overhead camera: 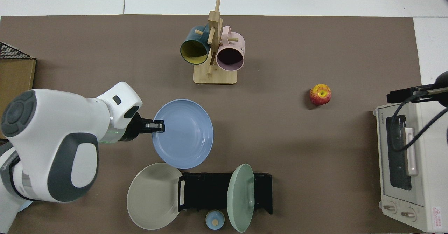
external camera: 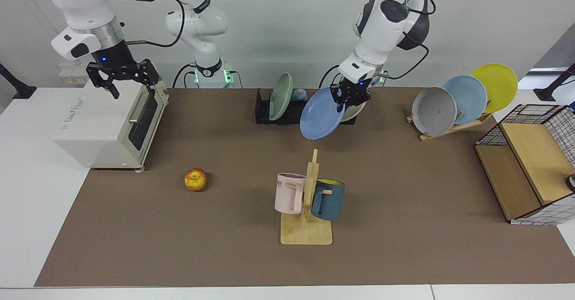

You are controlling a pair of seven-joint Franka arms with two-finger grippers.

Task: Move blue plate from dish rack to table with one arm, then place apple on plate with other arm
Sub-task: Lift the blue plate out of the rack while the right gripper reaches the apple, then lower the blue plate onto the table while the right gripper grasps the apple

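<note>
The blue plate (external camera: pixel 320 119) (overhead camera: pixel 183 134) hangs tilted above the table (external camera: pixel 404 178) (overhead camera: pixel 105 69), just in front of the black dish rack (external camera: pixel 263 108) (overhead camera: pixel 217 192). My left gripper (external camera: pixel 348 99) (overhead camera: pixel 156 126) is shut on the plate's rim. Well off to the side, the apple (external camera: pixel 195 179) (overhead camera: pixel 320 94) lies on the brown mat near the oven. My right gripper (external camera: pixel 131 81) hovers open and holding nothing over the toaster oven (external camera: pixel 108 122) (overhead camera: pixel 406 171), a little to the side of the apple.
A green plate (external camera: pixel 280 96) (overhead camera: pixel 240 197) and a beige plate (overhead camera: pixel 152 196) stay at the rack. A wooden mug tree (external camera: pixel 307 210) (overhead camera: pixel 214 52) with two mugs stands mid-table. At one end are a wooden stand with three plates (external camera: pixel 462 100) and a wire basket (external camera: pixel 530 161).
</note>
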